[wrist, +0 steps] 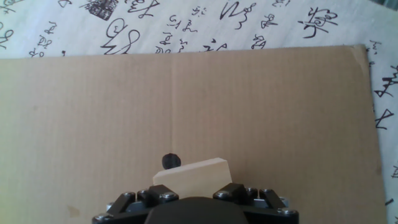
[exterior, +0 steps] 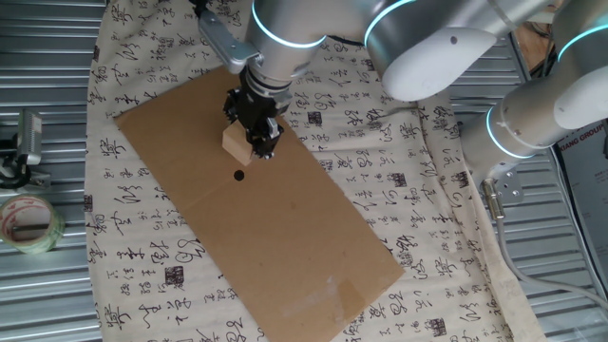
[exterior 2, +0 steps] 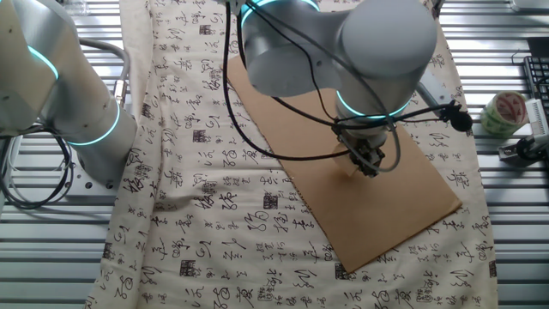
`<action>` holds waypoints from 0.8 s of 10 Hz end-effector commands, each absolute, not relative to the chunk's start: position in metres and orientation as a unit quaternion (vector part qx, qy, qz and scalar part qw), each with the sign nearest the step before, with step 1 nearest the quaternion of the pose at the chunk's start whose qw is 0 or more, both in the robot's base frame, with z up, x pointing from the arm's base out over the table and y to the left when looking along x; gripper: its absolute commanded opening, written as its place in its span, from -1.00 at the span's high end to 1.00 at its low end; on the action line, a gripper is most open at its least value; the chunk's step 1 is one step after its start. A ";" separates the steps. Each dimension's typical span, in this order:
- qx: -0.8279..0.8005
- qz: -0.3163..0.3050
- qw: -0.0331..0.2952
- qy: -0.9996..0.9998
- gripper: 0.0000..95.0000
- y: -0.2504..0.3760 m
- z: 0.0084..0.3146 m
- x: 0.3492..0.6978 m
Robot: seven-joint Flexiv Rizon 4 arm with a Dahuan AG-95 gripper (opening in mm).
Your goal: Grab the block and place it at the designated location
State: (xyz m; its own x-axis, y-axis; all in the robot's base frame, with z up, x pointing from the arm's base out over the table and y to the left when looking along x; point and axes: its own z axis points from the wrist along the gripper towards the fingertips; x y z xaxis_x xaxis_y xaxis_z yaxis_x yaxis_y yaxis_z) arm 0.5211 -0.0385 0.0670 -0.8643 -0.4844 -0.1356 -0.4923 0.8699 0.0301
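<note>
The light tan wooden block sits between the black fingers of my gripper, which is shut on it, a little above the brown cardboard sheet. In the hand view the block shows as a tilted tan face just above the gripper body. The black dot marks the cardboard just in front of the block; the same dot peeks out at the block's upper left corner. In the other fixed view the gripper hangs over the cardboard and mostly hides the block.
A white cloth with black calligraphy covers the table under the cardboard. A roll of clear tape lies on the metal surface at the left, next to a metal clamp. The arm's base stands beside the cloth.
</note>
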 end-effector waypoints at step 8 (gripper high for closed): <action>-0.238 0.022 0.052 0.970 1.00 -0.025 0.065 0.529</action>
State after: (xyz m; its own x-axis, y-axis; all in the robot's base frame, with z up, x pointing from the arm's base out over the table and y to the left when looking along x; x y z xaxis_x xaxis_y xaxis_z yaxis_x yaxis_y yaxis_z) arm 0.5308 -0.0238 0.0647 -0.8816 -0.4591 -0.1098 -0.4639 0.8856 0.0216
